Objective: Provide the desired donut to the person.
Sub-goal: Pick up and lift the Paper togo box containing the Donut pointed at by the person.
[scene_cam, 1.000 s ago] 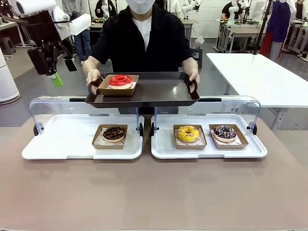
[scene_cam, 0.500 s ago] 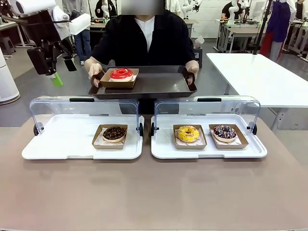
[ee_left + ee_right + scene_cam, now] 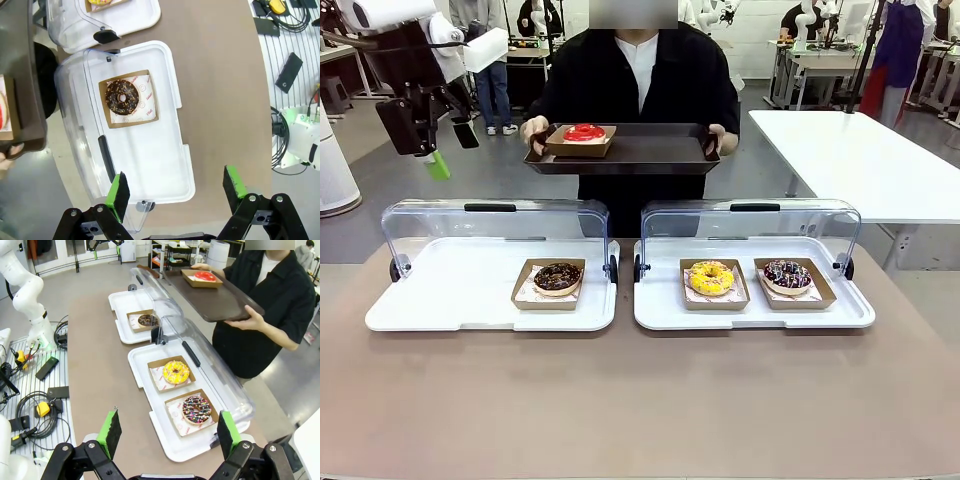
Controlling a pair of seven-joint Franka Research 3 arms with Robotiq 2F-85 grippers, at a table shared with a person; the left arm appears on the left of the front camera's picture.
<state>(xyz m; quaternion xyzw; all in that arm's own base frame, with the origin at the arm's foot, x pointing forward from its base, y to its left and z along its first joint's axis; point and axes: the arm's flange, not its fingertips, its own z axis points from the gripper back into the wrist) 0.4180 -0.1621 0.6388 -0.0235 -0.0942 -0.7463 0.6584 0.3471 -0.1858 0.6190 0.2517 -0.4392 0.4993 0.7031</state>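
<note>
Green pads on the left gripper (image 3: pixel 452 150) stand wide apart with nothing between them. The gripper hangs in the air above and beyond the far left corner of the left display case (image 3: pixel 440 300), touching nothing. Its wrist view looks down on that case, with the spread jaws framing the bare white end of it. The right gripper (image 3: pixel 167 432) is likewise spread wide and empty, hanging past the second case (image 3: pixel 840 310), well to the right of the left display case.

The red-glazed donut (image 3: pixel 583 132) sits in a small cardboard tray (image 3: pixel 580 151) at the left end of a dark serving tray (image 3: pixel 650 150). The person (image 3: pixel 640 70) holds the serving tray by both ends, raised at chest height beyond the left display case.

Inside the left display case, under its raised clear lid (image 3: pixel 490 225), a chocolate donut (image 3: pixel 558 276) lies toward the right end. The second case, just right of it, holds a yellow donut (image 3: pixel 710 276) and a dark sprinkled donut (image 3: pixel 787 273).
</note>
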